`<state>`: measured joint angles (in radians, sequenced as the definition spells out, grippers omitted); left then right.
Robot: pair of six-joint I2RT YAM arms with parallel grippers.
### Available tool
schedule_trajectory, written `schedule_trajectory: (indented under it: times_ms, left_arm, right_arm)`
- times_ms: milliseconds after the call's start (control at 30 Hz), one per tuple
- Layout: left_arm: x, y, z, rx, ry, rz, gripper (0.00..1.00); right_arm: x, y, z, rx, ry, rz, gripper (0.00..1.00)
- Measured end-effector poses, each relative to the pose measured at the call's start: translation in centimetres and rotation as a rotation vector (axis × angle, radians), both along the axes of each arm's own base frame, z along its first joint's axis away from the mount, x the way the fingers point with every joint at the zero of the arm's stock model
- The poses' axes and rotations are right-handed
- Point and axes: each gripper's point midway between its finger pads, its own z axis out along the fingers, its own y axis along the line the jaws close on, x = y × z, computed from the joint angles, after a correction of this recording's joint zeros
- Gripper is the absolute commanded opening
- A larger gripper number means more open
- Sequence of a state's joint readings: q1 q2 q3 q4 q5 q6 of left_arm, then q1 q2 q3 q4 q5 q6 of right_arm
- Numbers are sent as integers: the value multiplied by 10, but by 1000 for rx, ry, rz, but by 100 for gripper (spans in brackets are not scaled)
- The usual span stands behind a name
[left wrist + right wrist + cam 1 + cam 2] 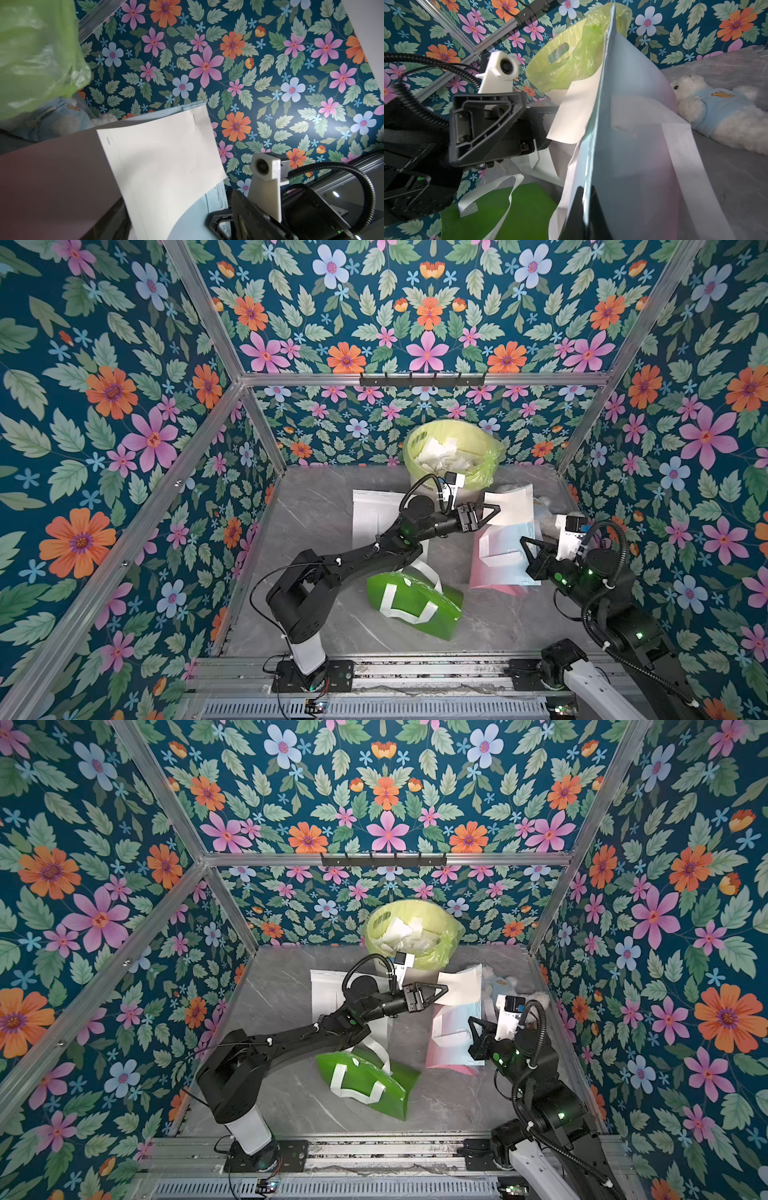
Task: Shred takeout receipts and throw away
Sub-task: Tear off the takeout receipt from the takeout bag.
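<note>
**Receipt pokes out of the bag**

The white receipt (513,506) sticks out of the pink and blue bag (498,568) on the desk (311,522), near the green bin (415,439). The left gripper (488,514) is open, right at the receipt's edge. The right gripper (523,542) is closed tight on the bag's rim.

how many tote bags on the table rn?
3, not counting the bin liner. Green bag at front centre; white bag flat under the left arm; pink-and-blue bag on the right, edge pinched in the right gripper. None looks hidden.
</note>
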<state>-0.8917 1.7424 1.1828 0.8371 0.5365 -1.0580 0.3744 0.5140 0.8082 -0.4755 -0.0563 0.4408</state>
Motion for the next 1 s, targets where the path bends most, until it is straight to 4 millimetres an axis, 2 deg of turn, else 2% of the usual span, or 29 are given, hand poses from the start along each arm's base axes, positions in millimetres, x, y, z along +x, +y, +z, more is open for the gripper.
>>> schedule_trajectory:
  times_ms: [167, 400, 567, 633, 800, 933, 1000]
  left_arm:
    - [-1, -1, 6, -46, 2, -10, 73]
    - [-6, -17, -2, -40, 6, -43, 68]
    - [-4, -19, 6, -51, -13, -44, 58]
    - [-4, -19, 10, -50, -34, -40, 52]
    - [-4, -18, 16, -52, -63, -32, 19]
    - [-4, -19, 18, -55, -66, -32, 12]
    - [-4, -18, 20, -57, -68, -32, 5]
  right_arm:
    - [0, 0, -1, -1, 2, 1, 0]
    - [0, 2, 0, 2, 4, 13, 0]
    - [1, 4, 1, -4, 5, 20, 0]
    - [1, 4, 0, -9, 6, 21, 0]
    - [-1, 3, -4, -24, 16, 24, 0]
    - [-2, 1, -10, -35, 35, 14, 0]
    - [0, -2, -15, -44, 48, -1, 0]
